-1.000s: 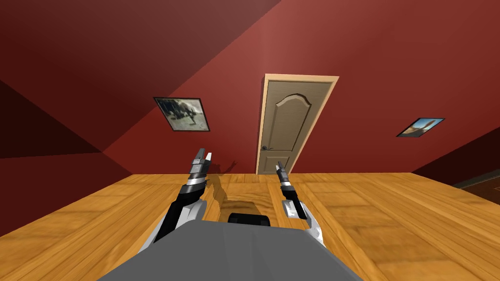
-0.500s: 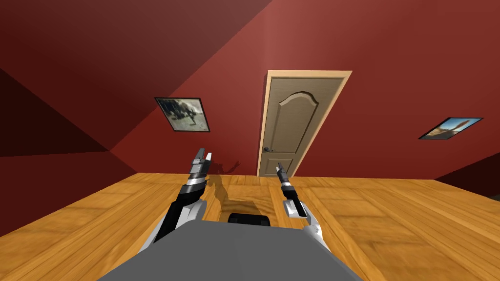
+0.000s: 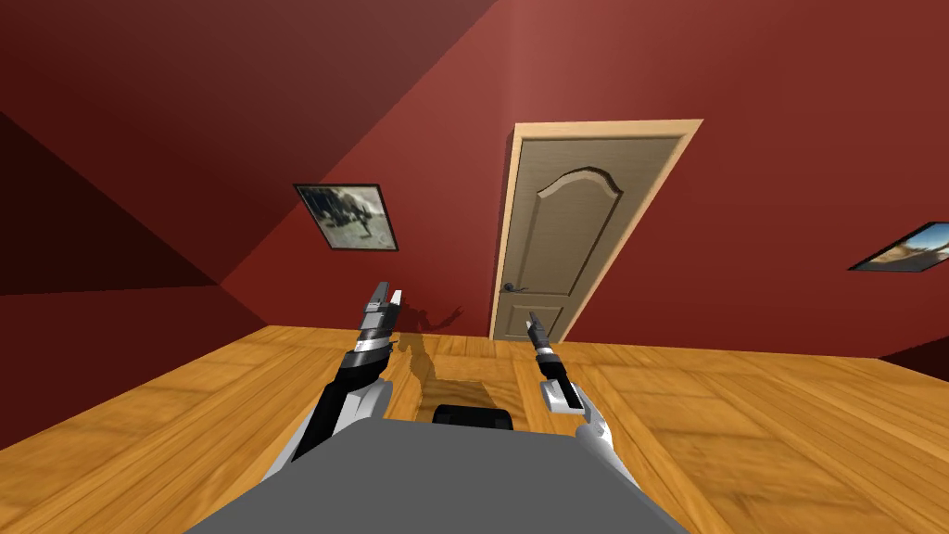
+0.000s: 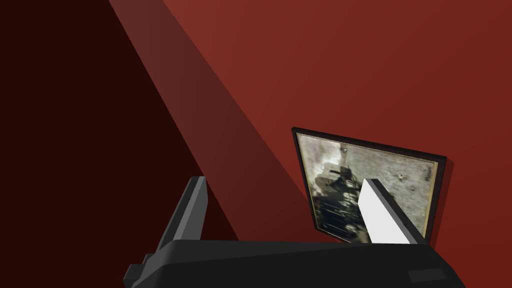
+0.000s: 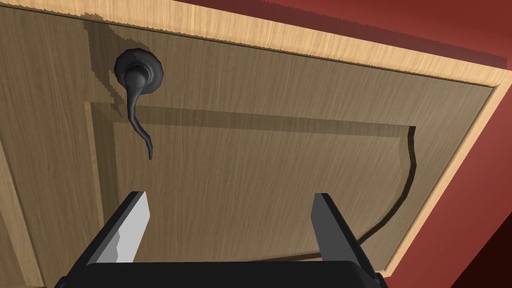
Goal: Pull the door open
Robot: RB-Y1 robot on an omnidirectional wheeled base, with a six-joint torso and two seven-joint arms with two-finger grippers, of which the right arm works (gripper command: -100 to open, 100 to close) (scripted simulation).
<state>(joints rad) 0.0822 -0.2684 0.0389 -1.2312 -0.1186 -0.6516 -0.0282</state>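
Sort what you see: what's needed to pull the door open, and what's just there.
Needed: door, closed; handle, not yet grasped; right gripper, open, facing the door.

Just there: left gripper, open, facing the left picture; right picture; floor.

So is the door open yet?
Not yet. The door is shut. Done: I'm facing it. In hand: my right gripper points at it, fingers open, apart from the dark handle. To do: grab the handle, then pull.
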